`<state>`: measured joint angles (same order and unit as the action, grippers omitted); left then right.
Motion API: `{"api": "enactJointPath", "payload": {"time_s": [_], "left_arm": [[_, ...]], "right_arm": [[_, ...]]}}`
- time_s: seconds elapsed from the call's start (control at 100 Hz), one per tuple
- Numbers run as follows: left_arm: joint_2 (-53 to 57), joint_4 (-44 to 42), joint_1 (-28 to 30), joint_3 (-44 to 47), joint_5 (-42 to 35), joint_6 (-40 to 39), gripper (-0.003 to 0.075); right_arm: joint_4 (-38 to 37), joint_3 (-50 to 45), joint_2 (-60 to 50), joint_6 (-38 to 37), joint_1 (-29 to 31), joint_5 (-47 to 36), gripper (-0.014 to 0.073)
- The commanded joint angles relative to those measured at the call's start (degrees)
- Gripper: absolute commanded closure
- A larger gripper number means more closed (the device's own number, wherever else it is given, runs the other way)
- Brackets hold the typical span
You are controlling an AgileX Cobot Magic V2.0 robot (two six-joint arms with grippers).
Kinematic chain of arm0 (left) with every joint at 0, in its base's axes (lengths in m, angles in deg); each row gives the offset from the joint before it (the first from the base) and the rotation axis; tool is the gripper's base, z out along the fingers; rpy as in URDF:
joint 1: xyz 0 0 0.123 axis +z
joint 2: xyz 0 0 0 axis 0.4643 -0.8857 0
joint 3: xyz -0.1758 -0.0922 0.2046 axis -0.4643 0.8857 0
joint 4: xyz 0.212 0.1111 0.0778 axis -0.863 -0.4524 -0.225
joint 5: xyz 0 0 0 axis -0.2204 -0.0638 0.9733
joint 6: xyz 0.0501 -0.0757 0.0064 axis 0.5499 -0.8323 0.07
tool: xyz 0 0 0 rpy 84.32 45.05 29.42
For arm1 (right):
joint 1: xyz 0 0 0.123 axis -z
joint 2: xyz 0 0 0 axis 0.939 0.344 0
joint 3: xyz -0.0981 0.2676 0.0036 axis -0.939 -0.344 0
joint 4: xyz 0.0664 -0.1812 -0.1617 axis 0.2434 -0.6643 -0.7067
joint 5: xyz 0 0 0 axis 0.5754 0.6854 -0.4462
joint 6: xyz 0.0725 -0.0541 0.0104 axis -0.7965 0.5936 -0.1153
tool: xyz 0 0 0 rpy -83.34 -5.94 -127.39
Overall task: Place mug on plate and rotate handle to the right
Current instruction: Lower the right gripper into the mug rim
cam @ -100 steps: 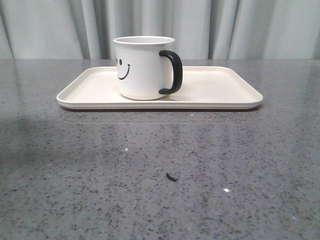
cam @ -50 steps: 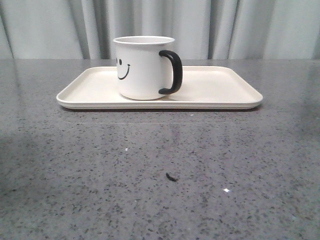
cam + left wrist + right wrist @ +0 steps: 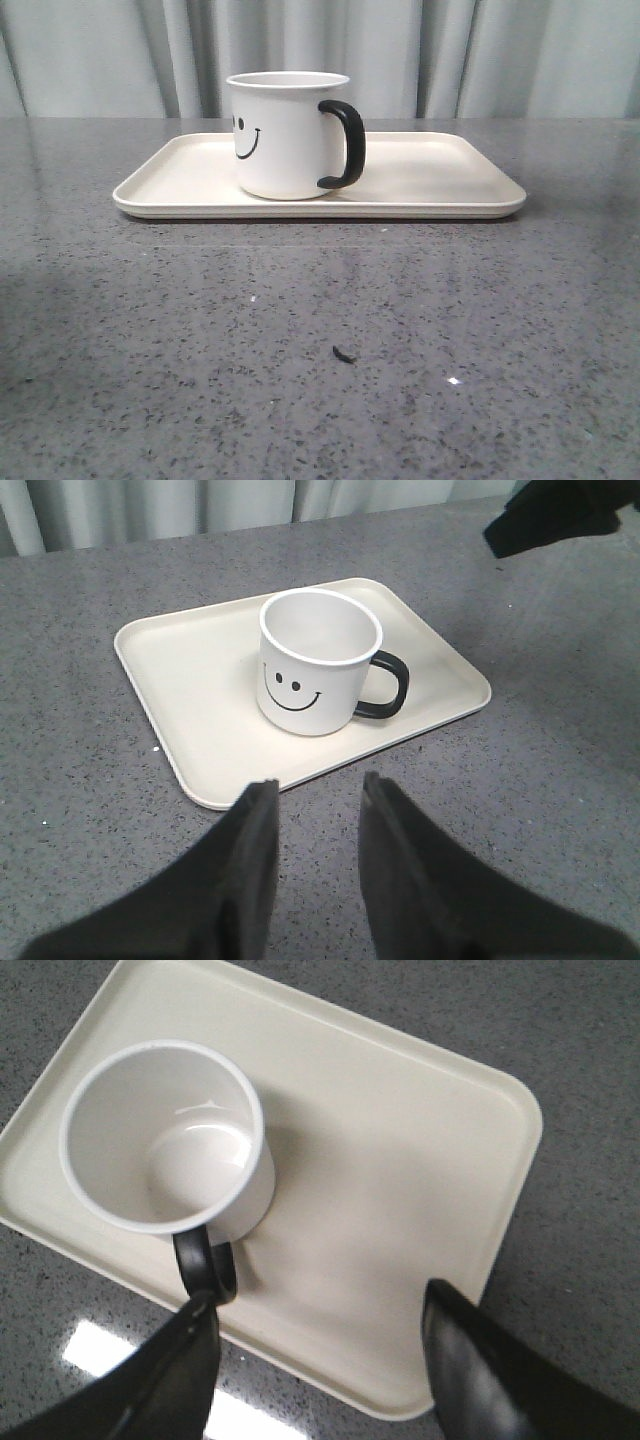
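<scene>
The white mug (image 3: 285, 135) with a black smiley face stands upright on the cream plate (image 3: 440, 180), left of the plate's middle. Its black handle (image 3: 345, 145) points to the right in the front view. The left wrist view shows the mug (image 3: 318, 665) on the plate (image 3: 190, 700), with my left gripper (image 3: 318, 790) open over bare table just off the plate's edge. My right gripper (image 3: 318, 1305) is open above the plate (image 3: 400, 1180), and one fingertip sits close to the handle (image 3: 205, 1265) of the mug (image 3: 165, 1140). Neither gripper shows in the front view.
A grey speckled table (image 3: 320, 340) carries the plate. A small dark speck (image 3: 343, 354) lies on it in front of the plate. Pale curtains (image 3: 450, 50) hang behind. A dark part of the other arm (image 3: 555, 515) shows beyond the plate in the left wrist view.
The mug and plate have not moved. Faint shadows on the table at the left are still there.
</scene>
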<state>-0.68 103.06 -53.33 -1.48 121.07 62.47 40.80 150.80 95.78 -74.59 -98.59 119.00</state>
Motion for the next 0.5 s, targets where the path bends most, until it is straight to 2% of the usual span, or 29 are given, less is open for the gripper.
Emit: {"api": "enactJointPath", "payload": {"time_s": [0.0, 0.28, 0.49], "left_arm": [[0.1, 1.4, -0.4, -1.4, -4.5, -0.1, 0.0524], [0.1, 1.5, -0.4, -1.4, -4.4, -0.1, 0.0524], [0.1, 1.5, -0.4, -1.4, -4.5, -0.1, 0.0524]], "right_arm": [[-0.3, 5.9, 1.8, -1.0, -0.2, 0.0, 0.0144], [0.4, 17.1, 12.7, -3.3, -1.0, 7.4, 0.0144], [2.3, 20.2, 16.8, -5.0, -1.1, 7.4, 0.0144]]}}
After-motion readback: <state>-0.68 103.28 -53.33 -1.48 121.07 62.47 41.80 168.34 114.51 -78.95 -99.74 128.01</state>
